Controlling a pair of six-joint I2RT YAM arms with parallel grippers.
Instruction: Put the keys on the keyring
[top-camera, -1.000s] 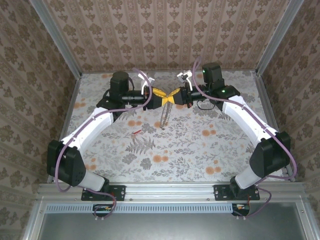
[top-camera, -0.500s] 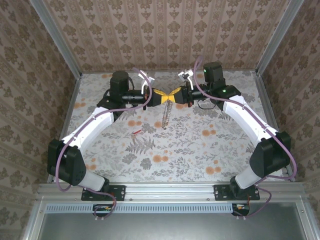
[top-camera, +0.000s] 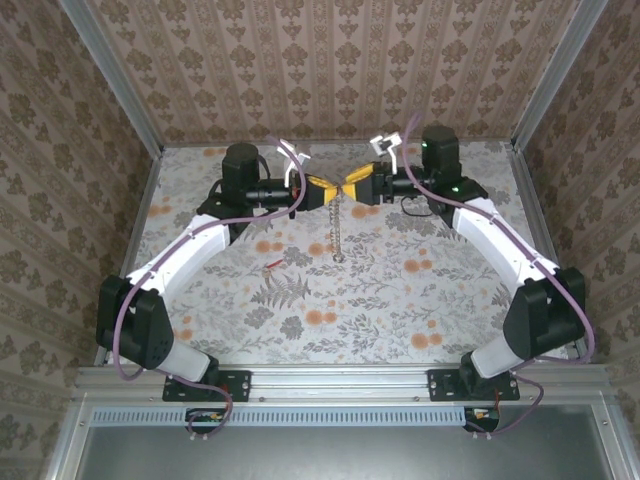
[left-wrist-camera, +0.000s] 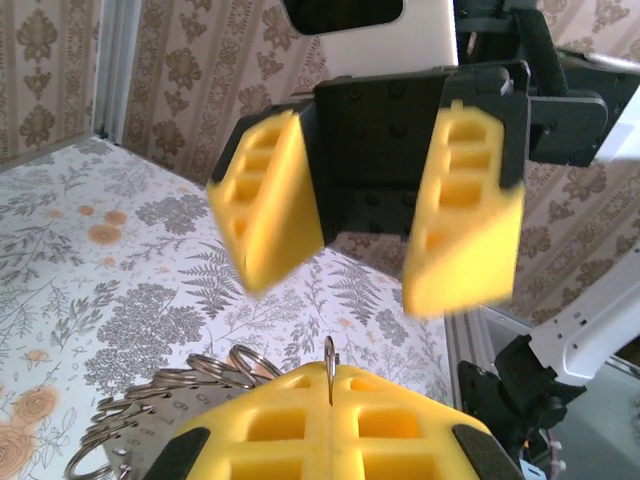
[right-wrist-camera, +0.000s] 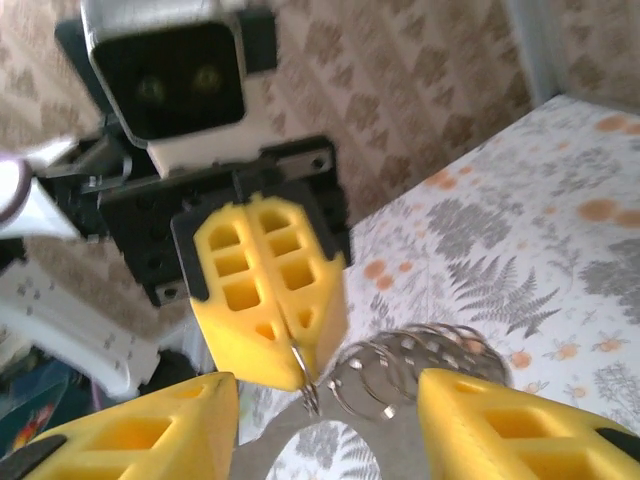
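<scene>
Left gripper (top-camera: 326, 192) has its jaws clamped on the top of the keyring (top-camera: 340, 232), which hangs from it toward 6 o'clock. Right gripper (top-camera: 352, 186) sits just at its 3 o'clock, jaws apart, gripping nothing. Red key (top-camera: 272, 265) lies on the table (top-camera: 450, 300), 8 o'clock of the keyring, well apart.

Table (top-camera: 400, 300): grey fern print with orange flowers. One small red-headed key (top-camera: 272, 265) lies flat, left of centre.
</scene>
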